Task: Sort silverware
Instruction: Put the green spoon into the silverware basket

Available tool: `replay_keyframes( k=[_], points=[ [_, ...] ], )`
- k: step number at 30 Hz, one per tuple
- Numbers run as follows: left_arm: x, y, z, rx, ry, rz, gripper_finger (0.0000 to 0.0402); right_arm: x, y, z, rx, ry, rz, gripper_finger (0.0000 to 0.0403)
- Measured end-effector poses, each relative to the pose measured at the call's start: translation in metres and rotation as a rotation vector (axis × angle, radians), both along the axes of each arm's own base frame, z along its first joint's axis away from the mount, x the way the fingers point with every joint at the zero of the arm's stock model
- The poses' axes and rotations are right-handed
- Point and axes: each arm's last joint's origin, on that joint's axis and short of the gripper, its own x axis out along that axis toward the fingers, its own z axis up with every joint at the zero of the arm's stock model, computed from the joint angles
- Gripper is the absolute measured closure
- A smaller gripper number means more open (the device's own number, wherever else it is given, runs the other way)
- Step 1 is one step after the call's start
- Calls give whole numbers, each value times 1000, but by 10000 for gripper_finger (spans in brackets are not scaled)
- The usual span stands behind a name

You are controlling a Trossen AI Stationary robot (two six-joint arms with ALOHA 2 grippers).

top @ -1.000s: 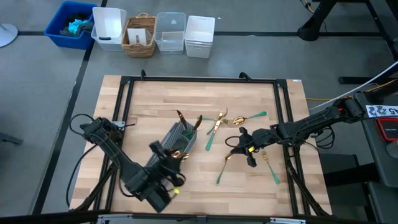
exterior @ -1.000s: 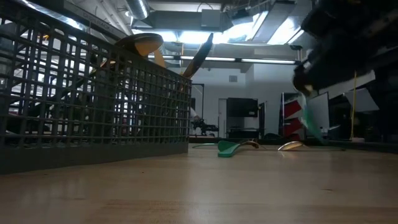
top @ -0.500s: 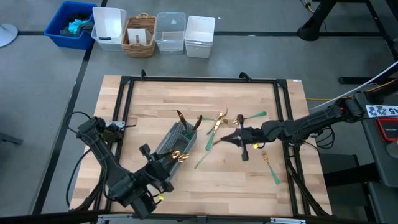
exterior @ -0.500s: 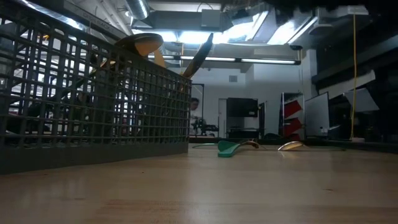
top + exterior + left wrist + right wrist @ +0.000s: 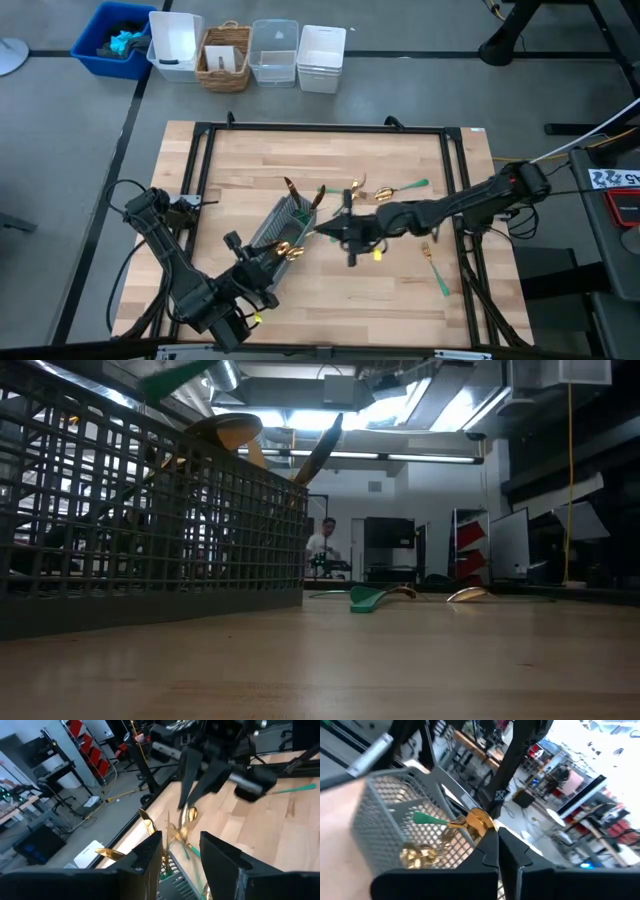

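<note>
While gripped, slim green-handled spoon [image 5: 451, 823].

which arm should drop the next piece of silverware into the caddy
The right. Its gripper is shut on a green-handled spoon and hangs at the grey mesh caddy. The left gripper waits open at the caddy's near end, holding nothing.

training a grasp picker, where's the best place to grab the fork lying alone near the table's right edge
Judging by the high view, take the fork mid-handle, coming straight down from above. It lies flat, clear of other pieces, and its slim green handle gives the fingers two parallel sides to close across.
</note>
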Motion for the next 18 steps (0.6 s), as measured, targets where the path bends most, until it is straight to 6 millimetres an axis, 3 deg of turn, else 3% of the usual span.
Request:
replay_keyframes(
  k=[8, 18],
  points=[
    [-4, -4, 0, 11, 10, -21, 279, 39, 10, -22, -198, 49, -25, 403],
    [-10, -11, 0, 2, 2, -47, 279, 45, 11, -35, -241, 103, -14, 371]
  ],
)
